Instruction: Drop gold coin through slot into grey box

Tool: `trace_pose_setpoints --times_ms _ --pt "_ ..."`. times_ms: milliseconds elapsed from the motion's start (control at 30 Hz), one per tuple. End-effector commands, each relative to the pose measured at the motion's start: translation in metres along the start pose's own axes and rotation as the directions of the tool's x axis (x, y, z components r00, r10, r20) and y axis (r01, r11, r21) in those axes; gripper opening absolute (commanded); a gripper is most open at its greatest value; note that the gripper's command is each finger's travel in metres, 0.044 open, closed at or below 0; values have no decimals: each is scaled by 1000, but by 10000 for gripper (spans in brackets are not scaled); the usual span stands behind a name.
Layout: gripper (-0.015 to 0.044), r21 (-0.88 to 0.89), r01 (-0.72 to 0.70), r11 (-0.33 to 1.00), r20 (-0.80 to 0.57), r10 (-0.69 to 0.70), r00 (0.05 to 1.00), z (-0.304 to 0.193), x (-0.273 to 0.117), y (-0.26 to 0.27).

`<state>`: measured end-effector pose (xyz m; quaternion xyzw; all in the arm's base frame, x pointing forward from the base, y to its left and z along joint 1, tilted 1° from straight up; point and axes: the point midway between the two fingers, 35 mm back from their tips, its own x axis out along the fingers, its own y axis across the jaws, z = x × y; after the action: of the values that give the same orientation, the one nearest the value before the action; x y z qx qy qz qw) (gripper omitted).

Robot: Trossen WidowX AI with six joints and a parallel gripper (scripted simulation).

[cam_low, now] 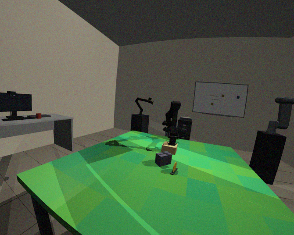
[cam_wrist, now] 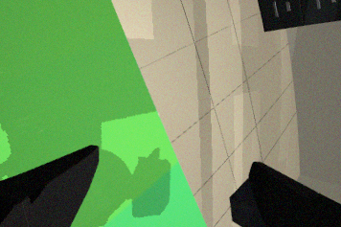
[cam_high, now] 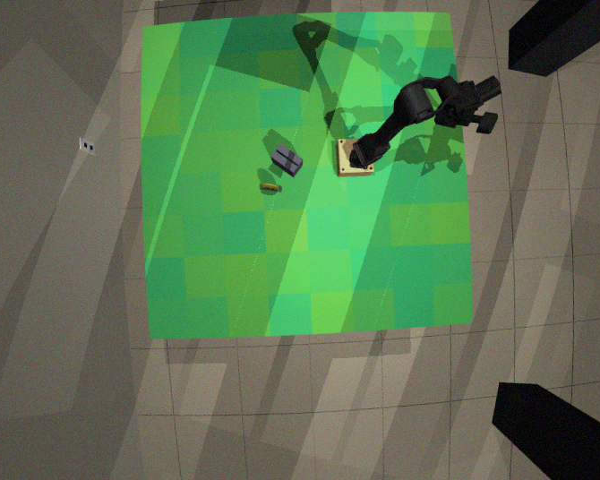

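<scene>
The gold coin [cam_high: 270,186] [cam_low: 174,167] stands on edge in the dark holder [cam_low: 172,173]. The closed grey box [cam_high: 287,159] [cam_low: 163,160] sits close by, between the coin and the arm's base in the exterior view; a thin dark slot line runs along its lid. My gripper [cam_high: 491,106] [cam_wrist: 177,163] is open and empty, raised at the table's right edge in the top view, on the far side of the base from the coin and box. The wrist view shows its two fingers wide apart, with neither coin nor box in view.
The arm's base stands on a pale wooden block [cam_high: 343,167] [cam_low: 169,149], right of the box in the top view. The green patchwork table [cam_high: 186,310] [cam_low: 142,215] ends just under the gripper. Black pedestals [cam_high: 543,46] [cam_low: 267,156] stand off the table.
</scene>
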<state>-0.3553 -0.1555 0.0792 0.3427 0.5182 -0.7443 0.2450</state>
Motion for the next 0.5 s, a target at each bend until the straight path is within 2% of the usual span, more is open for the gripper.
trace_pose_setpoints --times_ms 0,267,467 --pt "374 -3 -3 1000 5 3 1000 2 -1 2" --pt "164 -154 -144 977 170 170 971 84 -53 97" --pt "161 -300 -249 921 221 321 921 115 -106 184"
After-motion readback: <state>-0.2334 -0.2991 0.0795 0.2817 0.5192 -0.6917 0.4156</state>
